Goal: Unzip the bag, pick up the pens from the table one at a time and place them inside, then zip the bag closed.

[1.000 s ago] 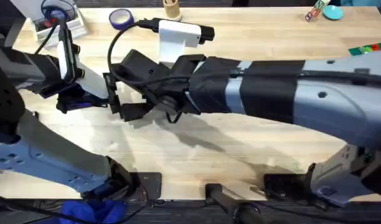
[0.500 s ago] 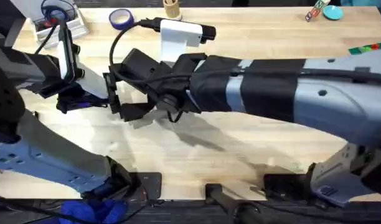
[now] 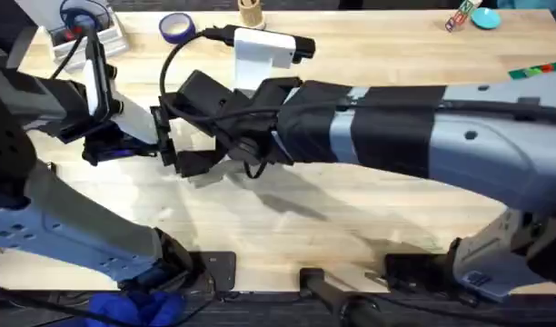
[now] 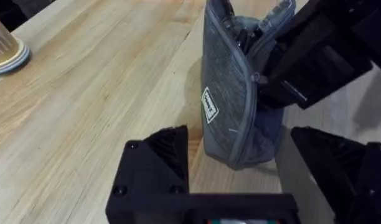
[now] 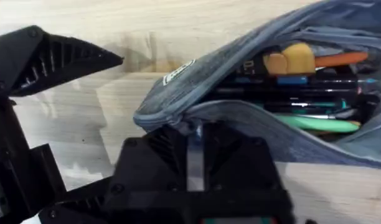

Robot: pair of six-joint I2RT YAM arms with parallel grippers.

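The grey-blue bag (image 4: 231, 106) stands on its edge on the table (image 4: 84, 112), its zipper open. Inside the bag lie a green pen (image 5: 321, 124), dark pens (image 5: 284, 94) and orange-tipped items. My right gripper (image 5: 193, 155) is closing on the zipper pull at the end of the bag's opening (image 5: 178, 118). In the left wrist view it is the black block against the bag's upper side. My left gripper (image 4: 237, 168) is open, its fingers (image 4: 159, 155) standing on either side of the bag's near end. From overhead the two grippers meet at the table's left (image 3: 160, 145).
At the back of the table are a blue tape roll (image 3: 175, 27), a white device (image 3: 260, 50) with a black cable, a wooden cup (image 3: 250, 11) and a wire basket (image 3: 83, 27). Coloured blocks (image 3: 537, 73) lie far right. The right arm spans the middle.
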